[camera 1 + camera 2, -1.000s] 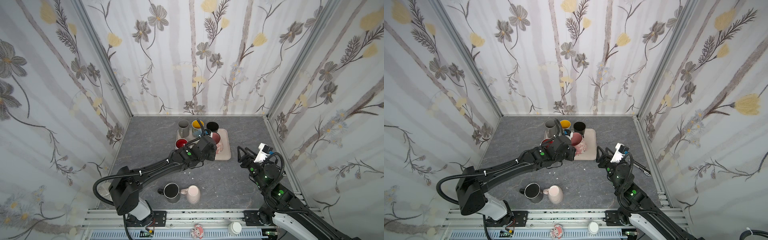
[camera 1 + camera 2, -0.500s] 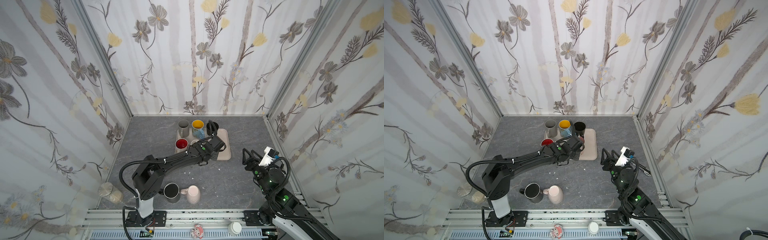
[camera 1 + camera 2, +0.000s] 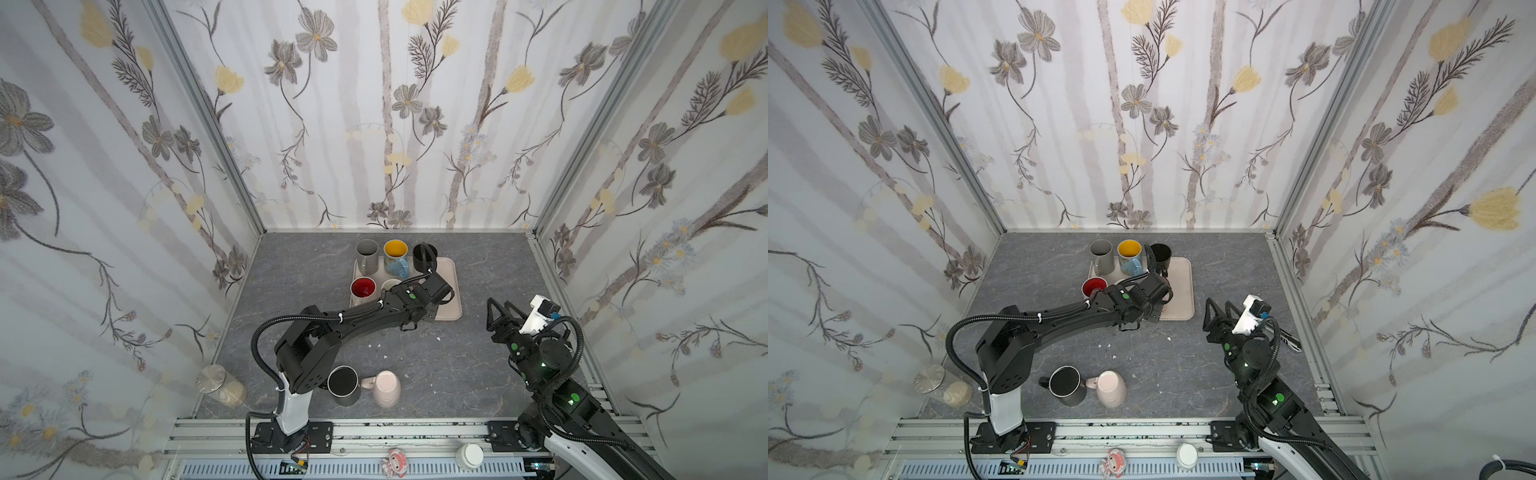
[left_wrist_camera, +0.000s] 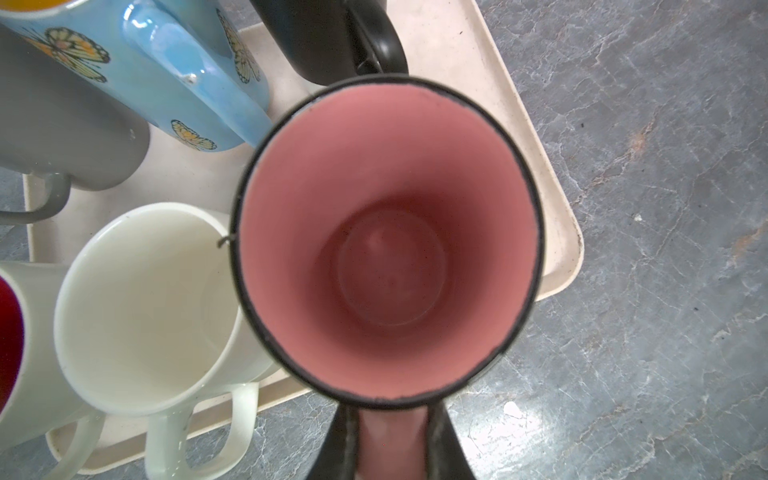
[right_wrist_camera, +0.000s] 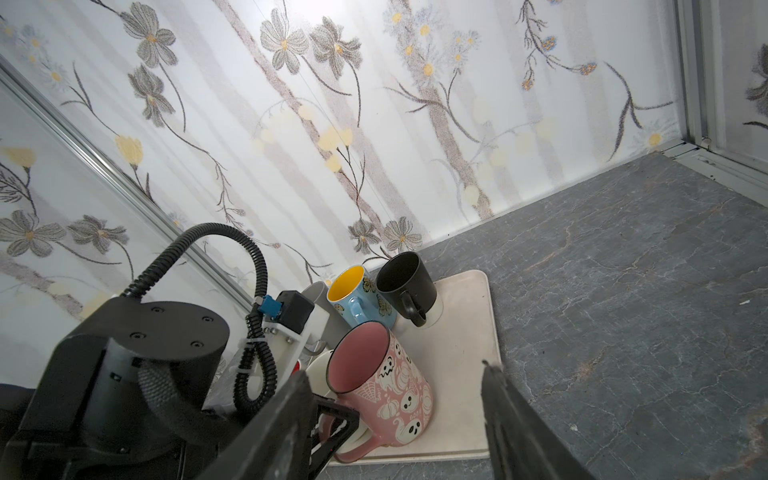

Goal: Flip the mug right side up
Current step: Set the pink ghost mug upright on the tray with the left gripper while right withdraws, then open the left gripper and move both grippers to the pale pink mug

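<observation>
- Down front at 6 o'clock, a dark mug (image 3: 343, 384) stands mouth up. The pale pink mug (image 3: 386, 388) just beside it shows no opening and looks bottom-up. Neither is in play.
- Out at 3 o'clock, the right gripper (image 3: 498, 309) hangs over bare table, jaws apart and empty, well clear of the tray (image 3: 451, 291).
- Toward 12 o'clock, here's the action: the left gripper (image 4: 392, 436) is clamped tight on the handle of the pink ghost mug (image 5: 386, 374), mouth facing up. The turn itself looks done.
- That mug is over the tray's near half and leans a touch. I cannot tell whether its base is flat down.
- To finish well: level it, lower until the base seats, then ease the fingers apart and back out along the handle line, not sideways.
- Mind the neighbours! The white mug (image 4: 141, 307) is almost rim to rim at the ghost mug's 9 o'clock. The blue butterfly mug (image 4: 187, 83) is near at 11 and the black mug (image 4: 316, 37) at 12, so one nudge could clatter the lot.
</observation>
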Controlling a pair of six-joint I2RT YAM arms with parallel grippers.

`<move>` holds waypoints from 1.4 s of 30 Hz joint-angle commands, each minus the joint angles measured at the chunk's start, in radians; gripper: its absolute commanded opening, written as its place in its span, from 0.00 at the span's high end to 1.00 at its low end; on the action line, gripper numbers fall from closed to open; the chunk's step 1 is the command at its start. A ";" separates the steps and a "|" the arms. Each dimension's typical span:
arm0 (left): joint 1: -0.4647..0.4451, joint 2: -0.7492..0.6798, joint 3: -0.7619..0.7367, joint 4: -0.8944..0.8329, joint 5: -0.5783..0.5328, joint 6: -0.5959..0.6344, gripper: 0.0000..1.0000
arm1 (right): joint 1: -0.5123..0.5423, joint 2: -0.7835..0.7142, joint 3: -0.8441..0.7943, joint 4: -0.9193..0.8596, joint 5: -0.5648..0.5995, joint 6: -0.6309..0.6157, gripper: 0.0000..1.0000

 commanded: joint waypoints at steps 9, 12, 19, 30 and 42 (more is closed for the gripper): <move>0.009 -0.010 -0.022 0.068 -0.009 -0.018 0.84 | -0.002 0.013 0.001 0.011 0.003 0.001 0.31; 0.010 -0.015 -0.026 0.073 -0.005 -0.020 0.78 | -0.002 0.018 0.001 0.012 0.001 0.003 0.31; 0.012 -0.053 -0.055 0.099 0.004 -0.030 0.64 | -0.004 0.038 0.007 0.010 -0.013 0.003 0.28; 0.014 -0.286 -0.195 0.249 0.020 -0.058 0.46 | -0.005 0.115 0.017 0.028 -0.120 -0.007 0.25; 0.027 -0.706 -0.557 0.486 -0.019 -0.064 0.11 | 0.063 0.427 0.041 0.124 -0.517 -0.093 0.26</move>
